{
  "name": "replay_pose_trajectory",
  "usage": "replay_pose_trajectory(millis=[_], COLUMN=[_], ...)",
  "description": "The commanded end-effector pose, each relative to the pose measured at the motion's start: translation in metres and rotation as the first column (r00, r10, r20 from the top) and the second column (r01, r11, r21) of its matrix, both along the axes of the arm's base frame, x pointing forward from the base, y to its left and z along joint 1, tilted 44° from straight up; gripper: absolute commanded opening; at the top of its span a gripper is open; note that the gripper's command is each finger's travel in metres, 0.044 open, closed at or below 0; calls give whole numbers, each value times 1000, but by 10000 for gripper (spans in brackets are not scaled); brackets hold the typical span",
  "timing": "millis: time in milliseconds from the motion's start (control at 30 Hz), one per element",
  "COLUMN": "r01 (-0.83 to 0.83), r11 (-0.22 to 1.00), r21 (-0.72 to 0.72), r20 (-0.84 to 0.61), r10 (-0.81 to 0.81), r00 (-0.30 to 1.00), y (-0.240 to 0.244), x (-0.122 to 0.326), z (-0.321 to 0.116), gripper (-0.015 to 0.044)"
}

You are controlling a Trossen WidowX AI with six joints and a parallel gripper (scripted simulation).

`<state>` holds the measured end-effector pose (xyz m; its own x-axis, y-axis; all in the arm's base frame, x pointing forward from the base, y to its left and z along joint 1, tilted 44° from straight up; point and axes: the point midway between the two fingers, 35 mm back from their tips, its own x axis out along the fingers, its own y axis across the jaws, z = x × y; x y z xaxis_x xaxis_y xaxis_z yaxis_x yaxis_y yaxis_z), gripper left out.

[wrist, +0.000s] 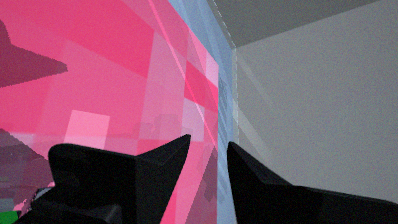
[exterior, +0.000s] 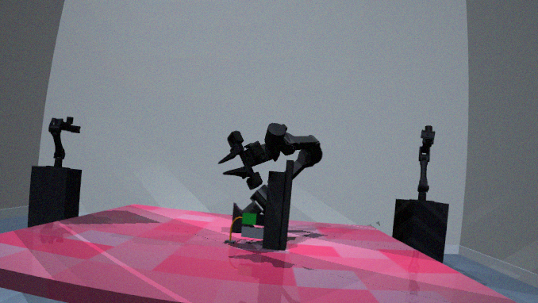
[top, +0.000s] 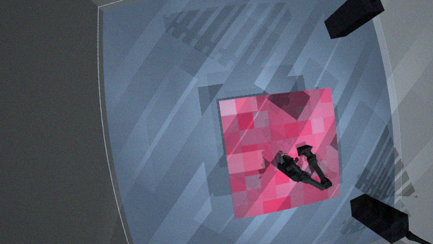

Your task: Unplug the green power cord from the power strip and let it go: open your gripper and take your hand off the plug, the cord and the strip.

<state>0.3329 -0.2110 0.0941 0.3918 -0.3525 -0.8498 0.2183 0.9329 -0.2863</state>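
The green plug (exterior: 249, 218) sits on a light grey block (exterior: 251, 232), which looks like part of the power strip; the dark upright parts beside it hide the rest. A sliver of the green plug (wrist: 7, 218) shows at the wrist view's lower left corner. An orange-yellow cord (exterior: 231, 229) bends from the plug's left side down to the mat. My gripper (exterior: 220, 167) (wrist: 208, 142) is partly open, with nothing between its fingertips. It hangs above the plug, pointing left in the exterior view, touching neither plug nor cord. In the top view the arm mostly covers the plug and strip.
A tall dark upright slab (exterior: 275, 210) stands right beside the plug, under my forearm. The pink checkered table top (top: 255, 137) (exterior: 190, 262) lies beneath. Dark pedestals (exterior: 55, 196) (exterior: 420, 226) with other arms stand beyond it.
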Motion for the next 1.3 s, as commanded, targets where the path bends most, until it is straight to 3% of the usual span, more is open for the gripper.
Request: replay_pose_trajectory(millis=[0, 100, 200, 333, 1267], r01=[595, 810, 914, 906, 902], r11=[582, 211, -148, -390, -405], r21=[554, 547, 379, 166, 149], r20=[-336, -598, -818, -913, -917], r10=[-497, -578, -514, -408, -398], r00=[800, 555, 256, -8, -27], y=[46, 71, 93, 105, 114], x=[-35, -50, -62, -66, -64], z=[-62, -72, -72, -68, -60], gripper=[160, 160, 160, 160, 160])
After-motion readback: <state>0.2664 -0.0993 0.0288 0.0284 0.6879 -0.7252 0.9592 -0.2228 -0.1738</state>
